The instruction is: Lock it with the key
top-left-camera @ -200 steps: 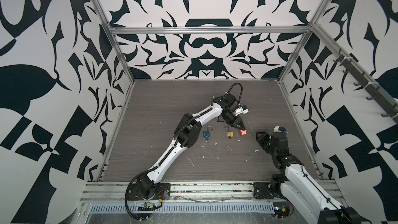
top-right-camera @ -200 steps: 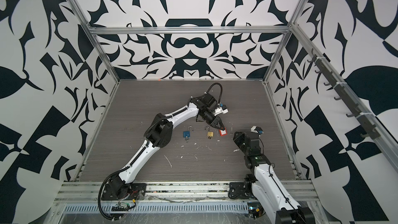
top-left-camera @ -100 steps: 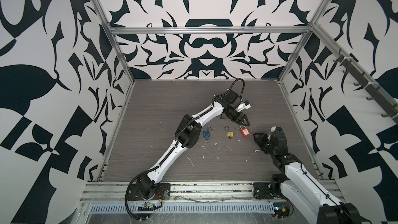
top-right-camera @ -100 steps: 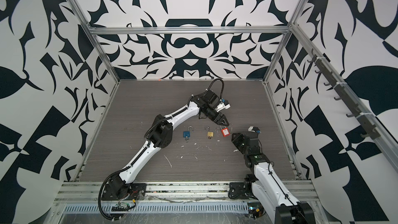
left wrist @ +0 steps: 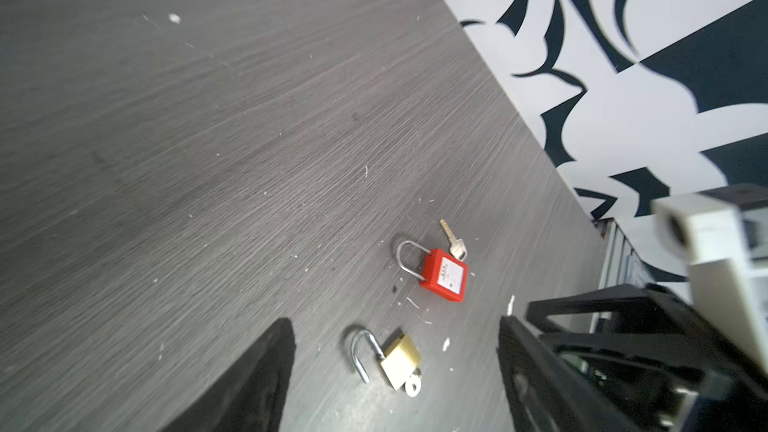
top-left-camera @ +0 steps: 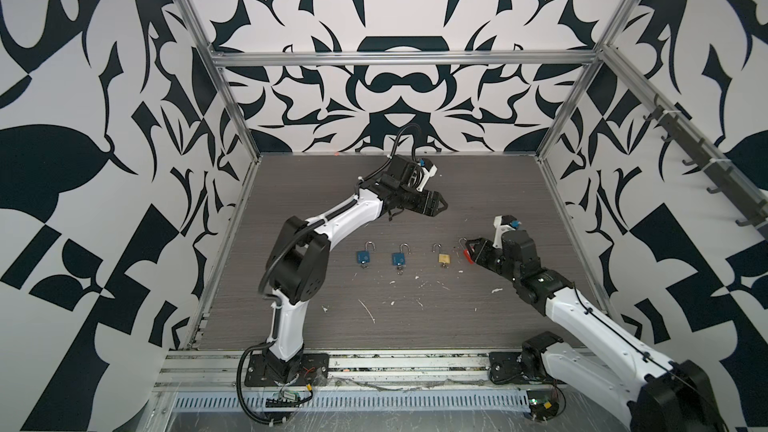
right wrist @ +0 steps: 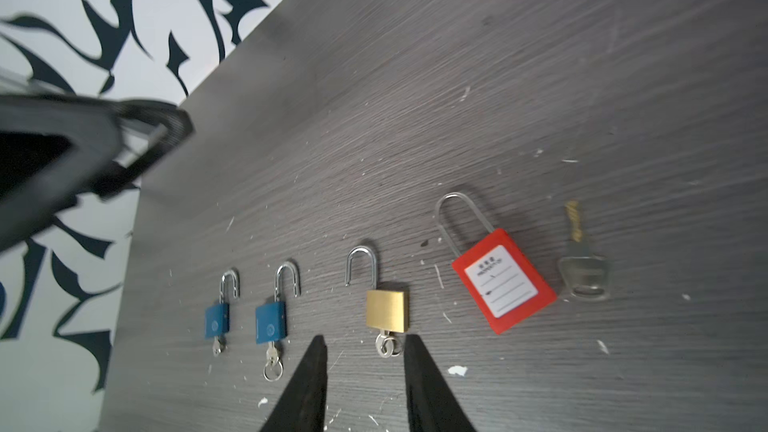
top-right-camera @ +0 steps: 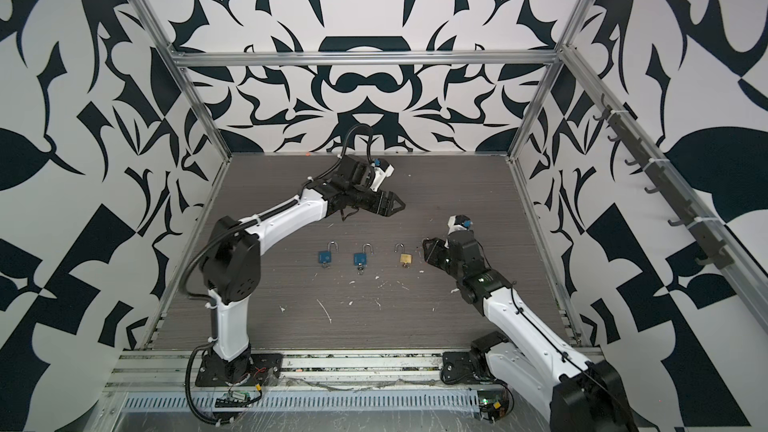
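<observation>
— Grey wood-grain table [top-left-camera: 457, 326], black-and-white patterned walls [top-left-camera: 395, 97] on three sides. What's lying out?

— Four padlocks in one row across the middle. From the left there's a small blue padlock [top-left-camera: 365, 257], a second blue padlock [top-left-camera: 398, 258], a square brass padlock [top-left-camera: 444, 258] and a red plastic padlock with a white label [right wrist: 505, 288]. The two blue ones and the brass one have their shackles sprung open and a key sticking out of the bottom.

— And the red one?

— No key in it. A loose silver key [right wrist: 582, 272] lies flat on the table just beside it, at the right end of the row, on the side away from the brass one. Its shackle looks seated in the body, but I can't be certain.

— Where are the arms?

— The left arm [top-left-camera: 353, 209] is raised above the table behind the row, toward the back wall. The left jaws are spread wide and hold nothing.

— The right?

— The right arm [top-left-camera: 582, 317] reaches in low from the right. The right jaws are partly apart with nothing between them, close over the red padlock, which they half hide in both top views.
</observation>
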